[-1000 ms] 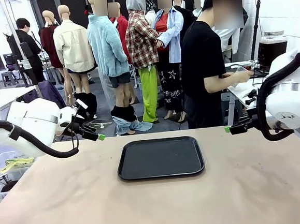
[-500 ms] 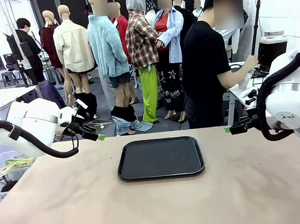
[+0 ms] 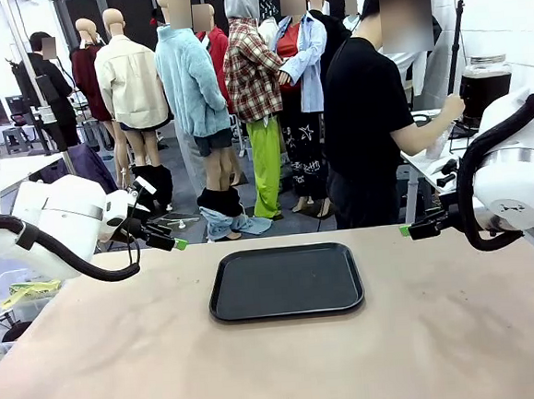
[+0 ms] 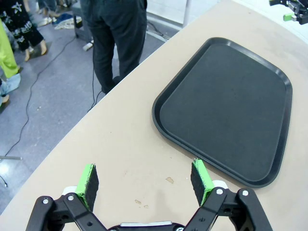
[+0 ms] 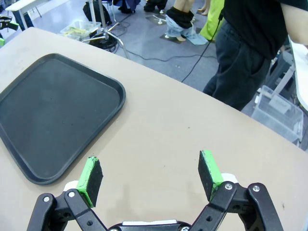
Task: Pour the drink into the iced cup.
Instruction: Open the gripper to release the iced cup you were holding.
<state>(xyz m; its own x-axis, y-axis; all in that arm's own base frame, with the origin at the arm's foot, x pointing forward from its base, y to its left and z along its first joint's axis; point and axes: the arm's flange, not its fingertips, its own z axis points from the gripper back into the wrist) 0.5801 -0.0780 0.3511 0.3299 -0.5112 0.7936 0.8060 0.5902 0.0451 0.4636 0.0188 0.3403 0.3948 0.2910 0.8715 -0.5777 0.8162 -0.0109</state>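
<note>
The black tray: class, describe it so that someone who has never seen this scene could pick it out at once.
Start with the tan table that spans the foreground of the front view between the two white robot arms. Near its middle, toward the far edge where the person in black stands, lies the black tray. It is a flat rounded rectangle with a raised rim, dark against the pale tabletop, with nothing on it.

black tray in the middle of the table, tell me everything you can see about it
The black tray is a shallow rectangle with rounded corners and a low raised rim, matte and plastic-looking. It lies flat on the tan table, about midway between the two arms, nearer the person's side. Its surface is bare: nothing rests on it and nothing touches it but the table. The left gripper and right gripper both hang open above the table beside it, clear of its rim.
</note>
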